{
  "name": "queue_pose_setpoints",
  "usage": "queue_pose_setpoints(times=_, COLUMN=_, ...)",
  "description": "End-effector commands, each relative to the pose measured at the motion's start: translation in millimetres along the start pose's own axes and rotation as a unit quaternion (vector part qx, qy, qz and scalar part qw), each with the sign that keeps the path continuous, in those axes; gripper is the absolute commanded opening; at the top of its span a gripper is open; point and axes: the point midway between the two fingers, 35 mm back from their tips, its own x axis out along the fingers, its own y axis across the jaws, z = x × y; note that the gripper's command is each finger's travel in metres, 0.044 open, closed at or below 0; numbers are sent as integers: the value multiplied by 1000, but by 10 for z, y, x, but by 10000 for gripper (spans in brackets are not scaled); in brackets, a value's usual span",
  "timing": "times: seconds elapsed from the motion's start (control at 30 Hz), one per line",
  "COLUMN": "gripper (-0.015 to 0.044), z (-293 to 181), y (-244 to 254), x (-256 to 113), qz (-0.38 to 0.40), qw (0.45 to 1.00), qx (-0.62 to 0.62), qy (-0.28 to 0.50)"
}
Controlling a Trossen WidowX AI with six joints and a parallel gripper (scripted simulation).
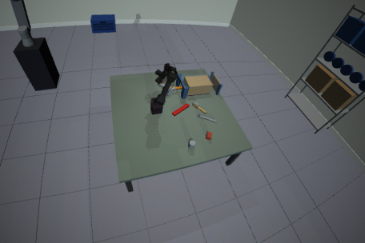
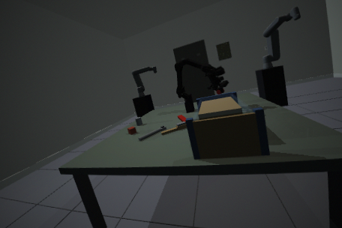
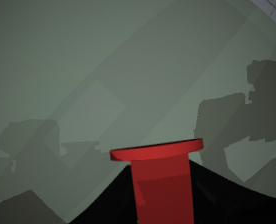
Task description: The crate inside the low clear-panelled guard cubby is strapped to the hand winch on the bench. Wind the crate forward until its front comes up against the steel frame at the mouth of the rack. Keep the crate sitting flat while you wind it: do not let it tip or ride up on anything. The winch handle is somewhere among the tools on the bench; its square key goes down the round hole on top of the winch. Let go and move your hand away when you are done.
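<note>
Tan crate [image 1: 198, 84] [image 2: 219, 105], lying level between a blue-posted frame [image 1: 183, 92] [image 2: 235, 95] and a blue-posted tan end board [image 1: 216, 82] [image 2: 226, 136] on the green surface [image 1: 136, 153] [image 2: 124, 159] [image 3: 89, 60]. Small orange and metallic parts [image 1: 178, 88] adjoin the frame on the arm's side; their form is too small to identify. The hand [image 1: 161, 77] [image 2: 220, 83] [image 3: 157, 169], raised above the surface beyond the frame, pinches a red, flanged handle [image 2: 220, 91] [image 3: 162, 182]; the handle's lower end cannot be made out. Beside the crate, in order outward, lie a red bar [image 1: 181, 109] [image 2: 181, 118], a wooden-handled tool [image 1: 200, 108] [image 2: 170, 130] and a grey wrench [image 1: 206, 118] [image 2: 151, 133]. Farther off, a small red block [image 1: 209, 135] [image 2: 132, 130] rests near an upright grey cylinder [image 1: 192, 144] [image 2: 139, 121]. Background: a grey arm on a black pedestal [image 1: 38, 65] [image 2: 271, 84] and, in the top view, a shelf rack [image 1: 340, 22] and a blue drawer cabinet [image 1: 103, 23].
</note>
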Motion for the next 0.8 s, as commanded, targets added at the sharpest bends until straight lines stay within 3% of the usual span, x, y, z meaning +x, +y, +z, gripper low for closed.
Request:
queue_pose_setpoints(times=0.0, gripper=0, z=-44, y=138, x=24, qz=15, qw=1000, qx=4, qy=6)
queue_pose_setpoints(times=0.77, gripper=0, z=-157, y=391, x=-33, qz=16, qw=1000, qx=4, qy=7)
